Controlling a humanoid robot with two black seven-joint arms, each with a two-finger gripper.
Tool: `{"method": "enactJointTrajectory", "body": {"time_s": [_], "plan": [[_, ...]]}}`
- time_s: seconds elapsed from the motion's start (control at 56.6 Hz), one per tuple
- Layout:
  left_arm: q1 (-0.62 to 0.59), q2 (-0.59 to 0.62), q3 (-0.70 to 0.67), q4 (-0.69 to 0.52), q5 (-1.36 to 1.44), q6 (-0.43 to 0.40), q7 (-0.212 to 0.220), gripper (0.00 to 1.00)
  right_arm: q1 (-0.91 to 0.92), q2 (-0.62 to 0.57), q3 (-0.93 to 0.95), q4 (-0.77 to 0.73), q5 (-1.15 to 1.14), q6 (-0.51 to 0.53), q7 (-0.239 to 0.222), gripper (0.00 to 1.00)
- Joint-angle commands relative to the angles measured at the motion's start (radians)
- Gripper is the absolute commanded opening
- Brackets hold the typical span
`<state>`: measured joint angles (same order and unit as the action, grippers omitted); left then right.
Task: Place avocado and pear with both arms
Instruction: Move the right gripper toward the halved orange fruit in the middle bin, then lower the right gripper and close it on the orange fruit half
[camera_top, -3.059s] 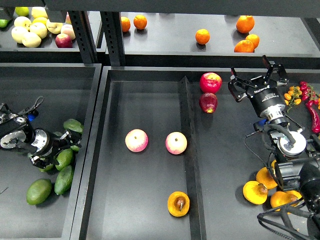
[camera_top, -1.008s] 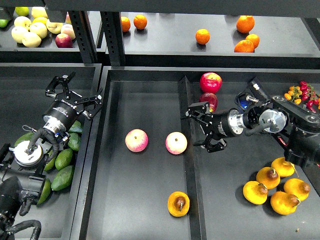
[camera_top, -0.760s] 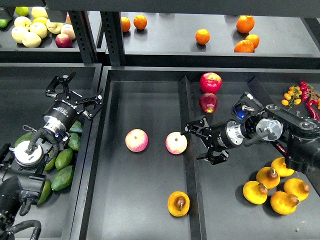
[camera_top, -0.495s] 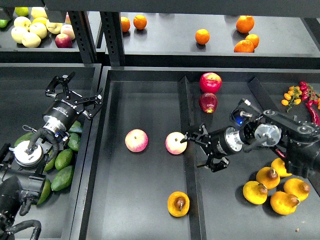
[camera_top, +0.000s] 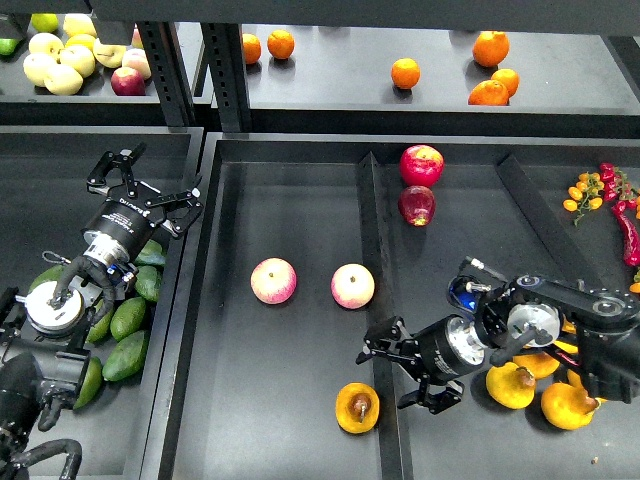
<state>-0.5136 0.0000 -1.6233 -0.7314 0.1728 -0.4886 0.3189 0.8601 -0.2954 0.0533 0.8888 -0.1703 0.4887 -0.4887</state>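
Note:
Several dark green avocados lie in the left bin. My left gripper is open and empty above and behind them, touching none. An orange-yellow pear with a brown stem spot lies at the front of the centre bin, against the divider. My right gripper is open and empty, low over the divider, just right of and above that pear, with its jaws spread towards it. More pears lie in the right bin, partly hidden by my right arm.
Two pink-yellow apples lie mid centre bin. Two red apples lie at the back beyond the divider. Oranges and pale fruit sit on the back shelf. Red chillies lie far right.
My right gripper has moved from beside the right pink apple down towards the front, ending next to the pear, still open. My left gripper has risen and moved sideways.

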Motion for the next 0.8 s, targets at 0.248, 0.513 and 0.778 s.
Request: {"method": "enactJointTrajectory", "body": {"time_s": [0.248, 0.513, 0.778], "plan": [[-0.003, 0.0, 0.0, -0.002, 0.001, 0.0, 0.0, 0.98, -0.044, 0.001, -0.004, 0.001, -0.006, 0.0, 0.0, 0.99], [-0.002, 0.0, -0.003, -0.023, 0.001, 0.0, 0.0, 0.99, -0.07, 0.024, -0.004, -0.004, -0.028, 0.0, 0.0, 0.99], [0.0, 0.0, -0.001, -0.025, 0.001, 0.0, 0.0, 0.99, -0.079, 0.058, 0.007, -0.028, -0.038, 0.0, 0.0, 0.99]]}}
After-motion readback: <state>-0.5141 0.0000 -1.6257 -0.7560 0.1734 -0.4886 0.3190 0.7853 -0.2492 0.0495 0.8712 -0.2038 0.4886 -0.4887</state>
